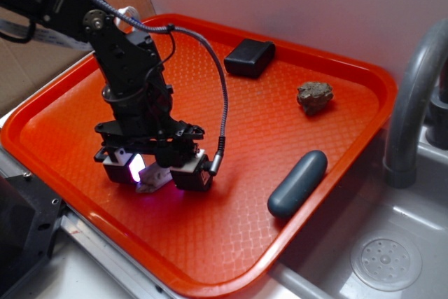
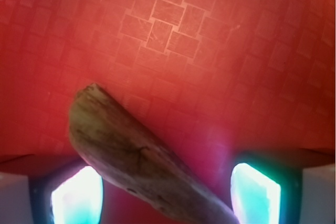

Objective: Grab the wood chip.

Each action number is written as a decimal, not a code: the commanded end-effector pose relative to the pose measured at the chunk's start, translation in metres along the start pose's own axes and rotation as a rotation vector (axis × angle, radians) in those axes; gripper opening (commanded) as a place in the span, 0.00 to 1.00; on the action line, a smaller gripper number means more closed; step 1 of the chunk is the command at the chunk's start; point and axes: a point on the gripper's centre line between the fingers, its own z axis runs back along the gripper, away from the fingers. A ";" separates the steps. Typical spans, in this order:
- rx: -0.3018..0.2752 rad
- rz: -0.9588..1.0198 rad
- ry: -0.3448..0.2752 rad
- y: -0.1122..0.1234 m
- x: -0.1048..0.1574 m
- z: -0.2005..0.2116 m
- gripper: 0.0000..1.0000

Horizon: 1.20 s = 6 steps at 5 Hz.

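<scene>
The wood chip (image 2: 136, 156) is a pale tan sliver with dark grain streaks, lying diagonally on the red tray (image 2: 173, 30). My gripper (image 2: 165, 192) is down low over it and open, with one glowing finger (image 2: 77, 195) on its left and the other (image 2: 254, 192) on its right. A strip of tray shows between the chip and the right finger. In the exterior view the gripper (image 1: 155, 173) sits near the tray's front left, and a pale bit of the chip (image 1: 149, 185) peeks out under it.
On the orange tray (image 1: 231, 138) lie a lumpy brown rock (image 1: 314, 96) at the back right, a dark grey capsule (image 1: 297, 183) at the right edge and a black box (image 1: 250, 57) at the back. A grey faucet (image 1: 413, 89) and sink (image 1: 392, 257) stand to the right.
</scene>
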 end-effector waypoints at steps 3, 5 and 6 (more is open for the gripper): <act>0.033 -0.336 0.012 0.000 0.003 0.017 0.00; 0.039 -0.468 -0.166 0.031 0.012 0.115 0.00; 0.088 -0.469 -0.255 0.064 0.036 0.172 0.00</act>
